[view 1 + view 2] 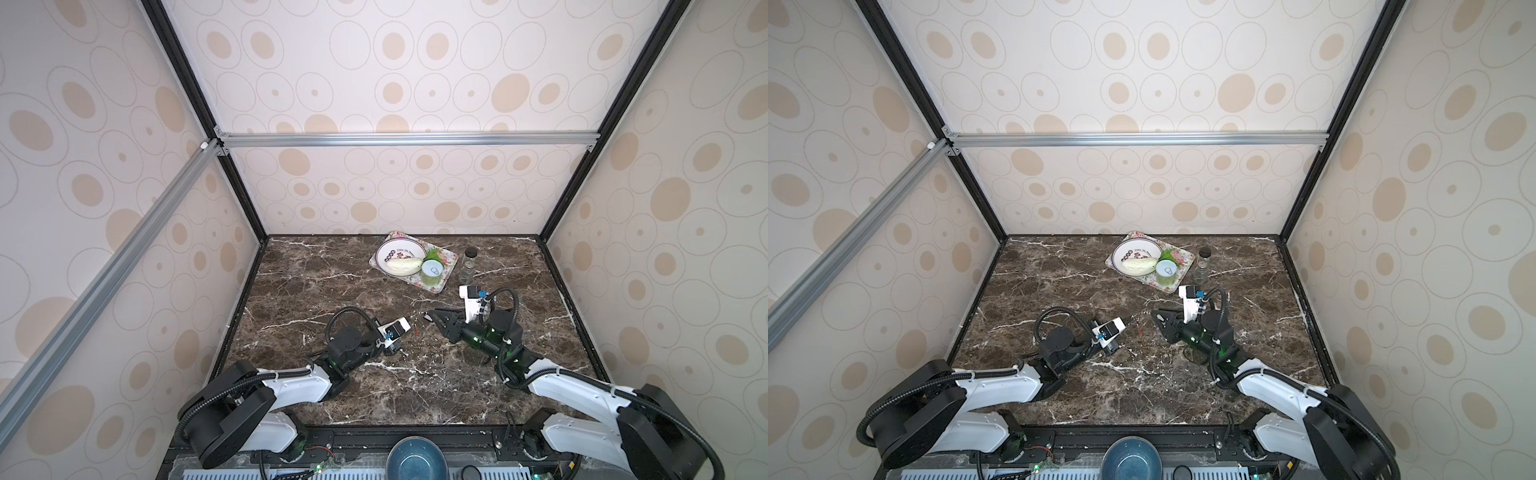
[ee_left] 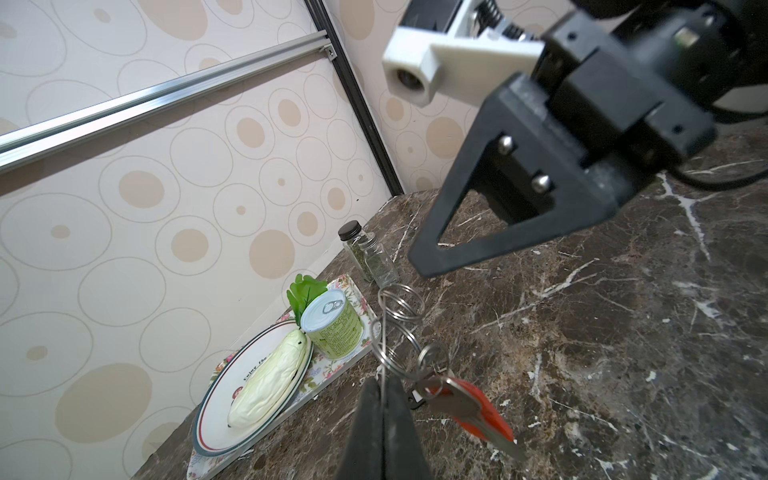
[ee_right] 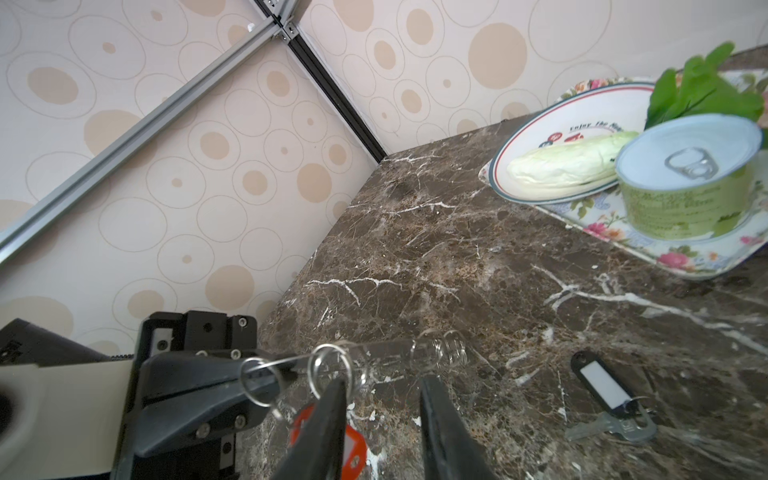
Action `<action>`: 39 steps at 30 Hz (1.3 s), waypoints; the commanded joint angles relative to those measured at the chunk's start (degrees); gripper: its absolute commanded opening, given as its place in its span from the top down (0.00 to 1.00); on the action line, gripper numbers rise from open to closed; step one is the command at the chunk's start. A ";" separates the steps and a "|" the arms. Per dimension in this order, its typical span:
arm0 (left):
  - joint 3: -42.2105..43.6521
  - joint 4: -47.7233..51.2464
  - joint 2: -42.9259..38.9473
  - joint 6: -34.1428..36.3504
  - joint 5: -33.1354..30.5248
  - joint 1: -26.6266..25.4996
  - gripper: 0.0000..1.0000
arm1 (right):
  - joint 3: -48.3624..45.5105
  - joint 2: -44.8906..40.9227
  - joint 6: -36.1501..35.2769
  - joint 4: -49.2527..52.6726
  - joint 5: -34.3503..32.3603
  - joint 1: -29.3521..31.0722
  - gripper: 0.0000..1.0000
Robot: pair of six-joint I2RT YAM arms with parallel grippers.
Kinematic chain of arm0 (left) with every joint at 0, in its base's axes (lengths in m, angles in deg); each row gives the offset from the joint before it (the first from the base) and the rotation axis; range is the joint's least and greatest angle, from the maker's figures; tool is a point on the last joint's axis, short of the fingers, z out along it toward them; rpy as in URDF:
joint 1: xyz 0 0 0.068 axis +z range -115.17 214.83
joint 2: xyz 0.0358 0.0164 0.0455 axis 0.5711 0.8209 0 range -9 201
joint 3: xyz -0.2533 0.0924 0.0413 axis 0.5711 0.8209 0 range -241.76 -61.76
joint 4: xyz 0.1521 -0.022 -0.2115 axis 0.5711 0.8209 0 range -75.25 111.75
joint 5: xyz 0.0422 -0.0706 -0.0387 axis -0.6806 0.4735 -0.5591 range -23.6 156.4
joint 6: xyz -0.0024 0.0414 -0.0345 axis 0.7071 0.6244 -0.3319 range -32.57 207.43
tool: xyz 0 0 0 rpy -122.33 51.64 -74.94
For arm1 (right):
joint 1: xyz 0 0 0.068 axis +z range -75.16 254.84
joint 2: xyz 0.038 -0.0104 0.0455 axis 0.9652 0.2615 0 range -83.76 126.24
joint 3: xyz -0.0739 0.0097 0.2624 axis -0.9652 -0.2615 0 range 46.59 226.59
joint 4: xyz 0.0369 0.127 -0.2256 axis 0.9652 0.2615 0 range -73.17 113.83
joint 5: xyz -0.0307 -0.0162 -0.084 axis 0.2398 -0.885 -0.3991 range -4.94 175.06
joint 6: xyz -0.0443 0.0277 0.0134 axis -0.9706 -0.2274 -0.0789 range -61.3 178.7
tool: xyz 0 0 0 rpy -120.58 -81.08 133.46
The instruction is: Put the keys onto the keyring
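The keyring (image 2: 384, 332) is a thin wire with several coiled loops, and my left gripper (image 2: 384, 380) is shut on its wire well above the marble table. A key with a red tag (image 2: 478, 409) hangs from one loop. In both top views this bundle sits mid-table between the arms (image 1: 415, 330) (image 1: 1139, 329). My right gripper (image 3: 383, 382) is open, one finger (image 3: 332, 407) right beside a loop of the keyring (image 3: 332, 348), with the red tag (image 3: 353, 446) below it. The key with the black tag and white label (image 3: 602, 386) lies loose on the table, off to the side.
A floral tray (image 1: 449, 270) at the back holds a white plate (image 1: 390, 251) with a pale cabbage (image 1: 401, 266) and a green can (image 1: 432, 272). A spice jar (image 1: 468, 266) stands beside it. A blue bowl (image 1: 415, 461) sits at the front edge. Walls enclose three sides.
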 commanded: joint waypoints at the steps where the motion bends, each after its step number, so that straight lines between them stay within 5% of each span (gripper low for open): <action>1: -0.54 -3.41 -1.12 0.98 0.51 -0.04 1.00 | -0.43 3.48 5.37 -12.54 7.67 -0.70 0.68; 20: -0.36 -2.57 -2.17 0.65 -0.30 -0.04 1.00 | -2.56 4.04 6.19 -20.36 6.21 -0.86 0.70; 39: -0.52 -2.09 -2.53 0.17 0.34 -0.07 1.00 | -3.79 -3.98 3.11 -12.49 1.08 -1.08 0.70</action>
